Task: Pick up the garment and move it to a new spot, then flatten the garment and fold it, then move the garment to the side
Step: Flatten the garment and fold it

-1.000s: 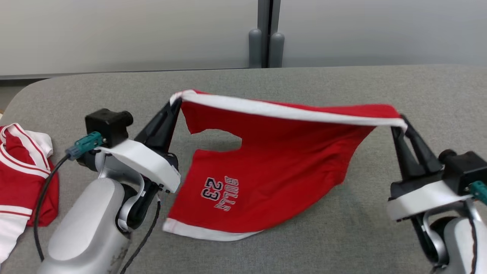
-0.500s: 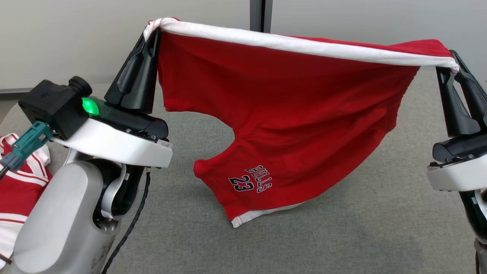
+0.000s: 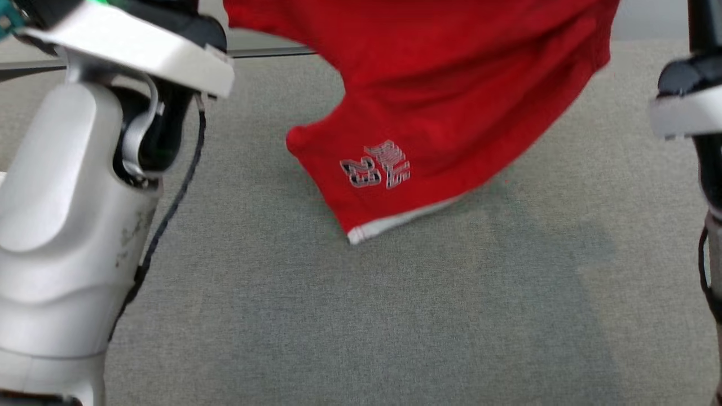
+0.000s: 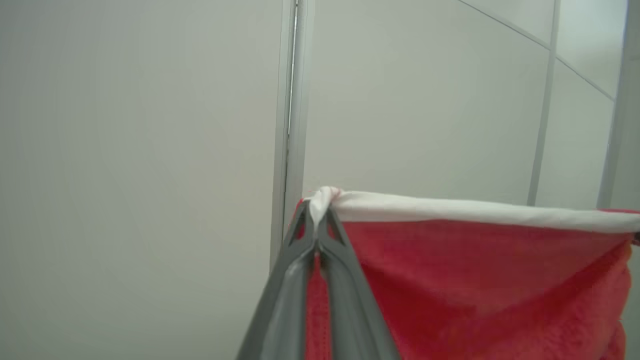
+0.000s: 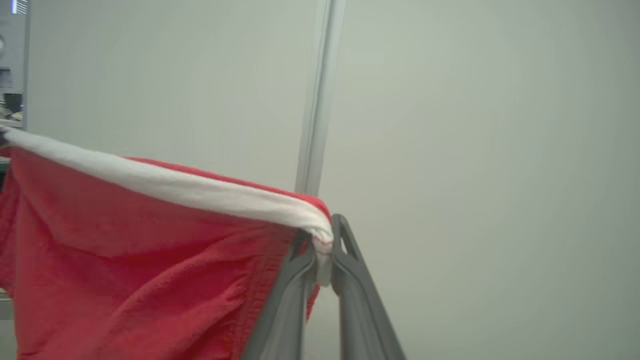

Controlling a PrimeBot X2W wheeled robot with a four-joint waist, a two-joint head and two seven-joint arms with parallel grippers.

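The garment (image 3: 440,96) is a pair of red shorts with white side stripes, printed "BULLS 23". It hangs in the air above the grey table (image 3: 395,316), its lower leg tip dangling close to the surface. In the left wrist view my left gripper (image 4: 317,220) is shut on the leg end of one white side stripe. In the right wrist view my right gripper (image 5: 322,240) is shut on the waist end of the same stripe, which is stretched between the two. The fingertips are above the head view's top edge.
My pale left forearm (image 3: 67,214) fills the head view's left side, and the right wrist (image 3: 685,107) shows at its right edge. A plain wall with a vertical seam (image 4: 290,125) stands behind the table.
Both grippers have lifted the shorts from draping on the table to hanging in the air, one white side stripe taut between them. The head view has also shifted, so the arms stand higher in it.
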